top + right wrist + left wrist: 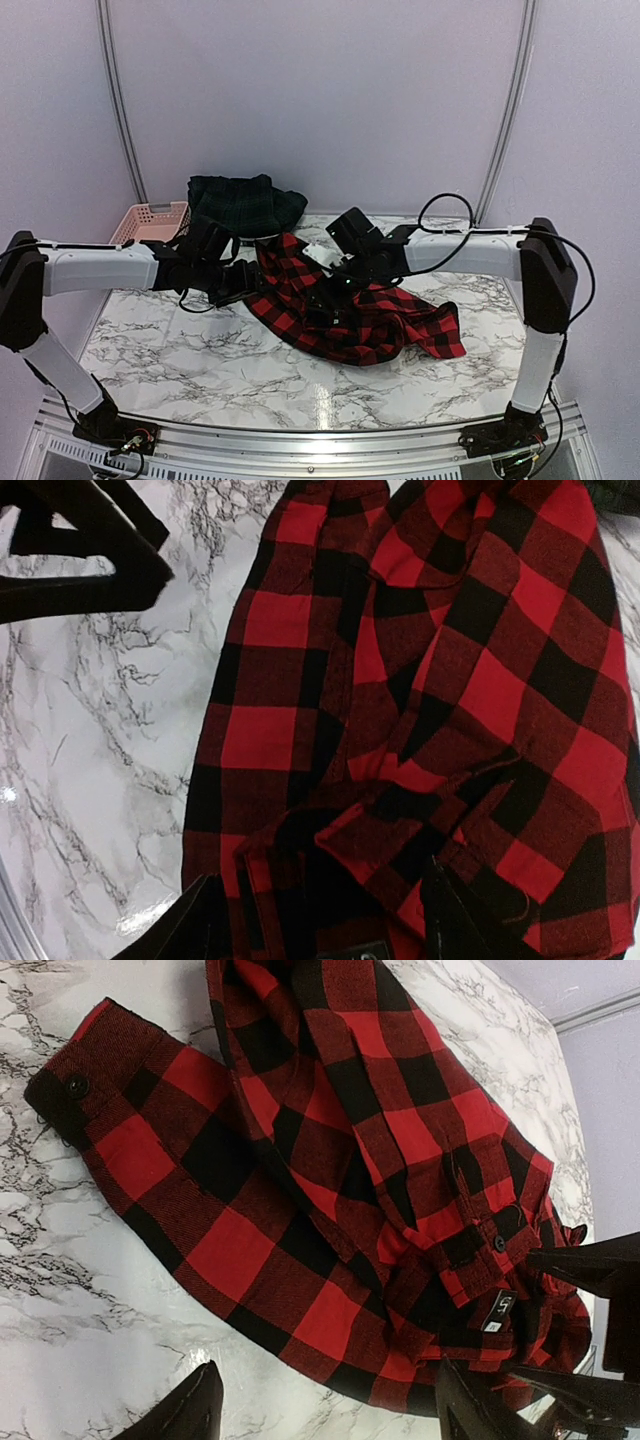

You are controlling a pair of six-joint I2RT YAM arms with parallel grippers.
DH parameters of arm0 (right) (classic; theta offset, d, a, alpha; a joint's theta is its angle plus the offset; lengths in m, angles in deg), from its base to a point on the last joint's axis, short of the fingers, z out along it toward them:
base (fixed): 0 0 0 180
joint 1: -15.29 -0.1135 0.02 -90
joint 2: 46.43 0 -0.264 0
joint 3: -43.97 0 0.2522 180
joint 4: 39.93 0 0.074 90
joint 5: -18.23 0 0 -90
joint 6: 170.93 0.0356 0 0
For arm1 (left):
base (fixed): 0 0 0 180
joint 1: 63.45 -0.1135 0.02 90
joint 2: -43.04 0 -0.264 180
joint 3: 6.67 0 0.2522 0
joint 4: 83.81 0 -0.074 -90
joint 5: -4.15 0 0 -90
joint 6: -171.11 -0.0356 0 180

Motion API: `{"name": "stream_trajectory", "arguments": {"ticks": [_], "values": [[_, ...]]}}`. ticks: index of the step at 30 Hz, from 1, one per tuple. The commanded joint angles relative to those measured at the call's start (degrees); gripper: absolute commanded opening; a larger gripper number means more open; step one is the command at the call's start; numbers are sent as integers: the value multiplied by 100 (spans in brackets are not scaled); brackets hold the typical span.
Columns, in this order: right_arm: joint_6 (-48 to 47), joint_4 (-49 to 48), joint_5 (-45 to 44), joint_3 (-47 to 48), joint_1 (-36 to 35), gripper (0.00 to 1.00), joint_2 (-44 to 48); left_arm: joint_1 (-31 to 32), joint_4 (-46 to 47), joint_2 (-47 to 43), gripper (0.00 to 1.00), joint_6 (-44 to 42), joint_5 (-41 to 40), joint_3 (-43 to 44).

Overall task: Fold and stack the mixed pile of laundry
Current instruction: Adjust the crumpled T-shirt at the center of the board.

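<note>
The red-and-black checked shirt (372, 322) lies crumpled across the middle of the marble table (190, 350). A dark green plaid piece (245, 203) sits bunched at the back. My left gripper (250, 283) hovers at the shirt's left edge. In the left wrist view it (335, 1415) is open, with bare marble and the shirt's hem (300, 1160) between the fingers. My right gripper (340, 283) is over the shirt's upper middle. In the right wrist view it (320, 925) stands open, its fingers astride the folded collar area of the shirt (480, 680), with no visible pinch.
A pink perforated basket (150, 220) stands at the back left, next to the green plaid piece. The two grippers are close together; the other arm's dark fingers (80, 550) show in the right wrist view. White walls enclose the table at the back.
</note>
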Motion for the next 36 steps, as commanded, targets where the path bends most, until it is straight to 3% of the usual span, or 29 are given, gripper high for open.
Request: {"name": "stream_trajectory", "arguments": {"ticks": [1,7,14,16,18,22,25,26,28,29,30,33,36], "values": [[-147,327,-654,670,-147,63,-644,-67,192,-304,75,96,-85,-123],[-174,745,-1491,1421,-174,56,-1372,-94,148,-438,75,74,-192,-229],[-86,765,-1355,1773,-90,24,-1105,-163,146,-532,75,21,-182,-307],[-51,771,-1252,1811,31,8,-946,-178,146,-516,75,4,-172,-324],[23,771,-1165,1832,258,0,-767,-196,141,-515,75,9,-165,-342],[121,562,-1159,1784,976,0,-424,-241,139,-508,75,-30,-146,-355],[401,450,-1653,1889,1797,0,-414,-282,125,-482,75,-62,-145,-381],[619,494,-1695,1977,2062,9,-463,-294,130,-468,75,-72,-139,-388],[760,853,-1674,2311,2342,43,-606,-313,122,-425,75,-100,-114,-384],[684,1120,-1577,2459,2340,52,-615,-321,113,-393,75,-129,-103,-368],[573,1222,-1133,2437,2289,54,-534,-323,94,-380,75,-156,-113,-351],[391,901,-180,1666,1797,53,32,-347,76,-281,75,-194,-129,-311],[213,694,235,1020,1105,52,384,-376,69,-172,75,-191,-90,-241]]}}
